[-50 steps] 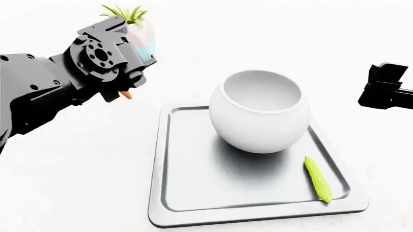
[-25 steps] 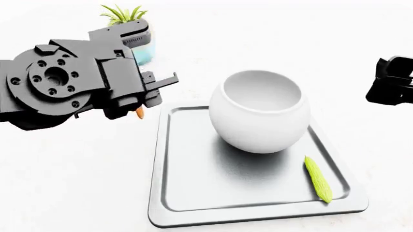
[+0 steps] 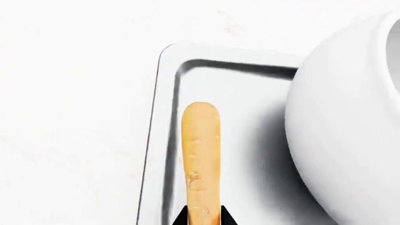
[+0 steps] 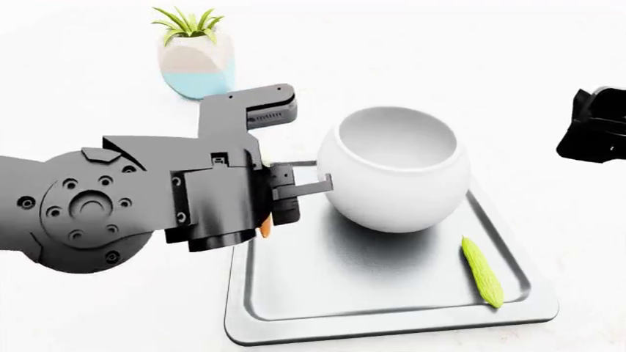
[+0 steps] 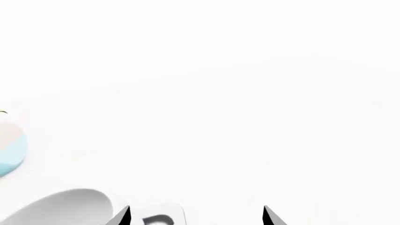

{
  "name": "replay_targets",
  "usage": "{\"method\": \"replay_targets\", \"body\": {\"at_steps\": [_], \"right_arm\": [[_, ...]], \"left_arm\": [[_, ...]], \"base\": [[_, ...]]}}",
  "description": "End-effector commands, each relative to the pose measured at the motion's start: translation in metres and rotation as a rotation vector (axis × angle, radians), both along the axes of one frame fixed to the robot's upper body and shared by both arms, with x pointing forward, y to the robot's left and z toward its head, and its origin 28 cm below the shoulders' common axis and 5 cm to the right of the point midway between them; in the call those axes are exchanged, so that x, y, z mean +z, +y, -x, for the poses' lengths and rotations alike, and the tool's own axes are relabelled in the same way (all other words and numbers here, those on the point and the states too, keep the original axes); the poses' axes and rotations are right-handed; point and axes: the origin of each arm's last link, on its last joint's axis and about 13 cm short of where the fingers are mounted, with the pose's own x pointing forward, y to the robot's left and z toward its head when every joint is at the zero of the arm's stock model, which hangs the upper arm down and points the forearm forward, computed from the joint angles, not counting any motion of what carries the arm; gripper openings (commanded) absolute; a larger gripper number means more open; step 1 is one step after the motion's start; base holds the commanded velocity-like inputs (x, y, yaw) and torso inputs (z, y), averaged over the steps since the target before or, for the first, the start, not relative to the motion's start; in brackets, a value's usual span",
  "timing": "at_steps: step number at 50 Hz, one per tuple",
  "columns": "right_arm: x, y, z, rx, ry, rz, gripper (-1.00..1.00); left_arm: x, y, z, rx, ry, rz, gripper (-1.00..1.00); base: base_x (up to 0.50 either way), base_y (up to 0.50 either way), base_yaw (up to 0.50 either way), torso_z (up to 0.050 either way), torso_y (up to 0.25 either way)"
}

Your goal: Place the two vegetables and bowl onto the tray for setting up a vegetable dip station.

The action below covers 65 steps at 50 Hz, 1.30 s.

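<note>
The white bowl (image 4: 394, 167) stands on the silver tray (image 4: 323, 293), toward its far side. The yellow-green cucumber piece (image 4: 482, 272) lies on the tray at its right edge. My left gripper (image 3: 203, 218) is shut on the orange carrot (image 3: 201, 154) and holds it over the tray's left rim (image 3: 164, 140), beside the bowl (image 3: 350, 126). In the head view only a sliver of the carrot (image 4: 264, 226) shows under the left arm. My right gripper (image 5: 196, 216) is open and empty, off to the right of the tray (image 5: 159, 216), at the head view's right edge (image 4: 594, 133).
A white-and-blue pot with a green plant (image 4: 196, 57) stands at the back left; its edge shows in the right wrist view (image 5: 9, 145). The white tabletop (image 4: 509, 66) stretches around the tray.
My left arm has moved right and toward me with the carrot, from near the plant pot to over the tray's left rim. The right gripper drifted slightly right.
</note>
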Motion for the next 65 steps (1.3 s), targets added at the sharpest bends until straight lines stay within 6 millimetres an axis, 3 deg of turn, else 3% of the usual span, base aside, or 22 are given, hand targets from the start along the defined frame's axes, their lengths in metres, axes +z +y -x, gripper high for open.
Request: {"method": "replay_targets", "body": {"at_steps": [1, 16, 58, 59, 65], "right_arm": [[-0.002, 0.005, 0.000, 0.005, 0.004, -0.002, 1.00], [-0.001, 0.003, 0.004, 0.003, 0.000, -0.002, 1.00], [-0.008, 0.003, -0.001, 0.021, 0.015, -0.010, 1.00], [-0.008, 0.003, -0.001, 0.021, 0.015, -0.010, 1.00], [-0.008, 0.003, -0.001, 0.023, 0.015, -0.010, 1.00]], "left_arm": [[-0.014, -0.017, 0.008, -0.112, 0.029, 0.029, -1.00], [-0.030, -0.020, -0.008, -0.119, 0.049, 0.049, -1.00], [-0.052, -0.015, -0.012, -0.115, 0.145, 0.060, -1.00], [-0.053, -0.015, -0.012, -0.118, 0.151, 0.068, 1.00], [-0.054, -0.015, -0.012, -0.113, 0.161, 0.066, 1.00]], "base": [[0.00, 0.00, 0.00, 0.000, 0.000], [0.00, 0.00, 0.00, 0.000, 0.000], [0.00, 0.00, 0.00, 0.000, 0.000], [0.00, 0.00, 0.00, 0.000, 0.000], [0.00, 0.00, 0.00, 0.000, 0.000]]}}
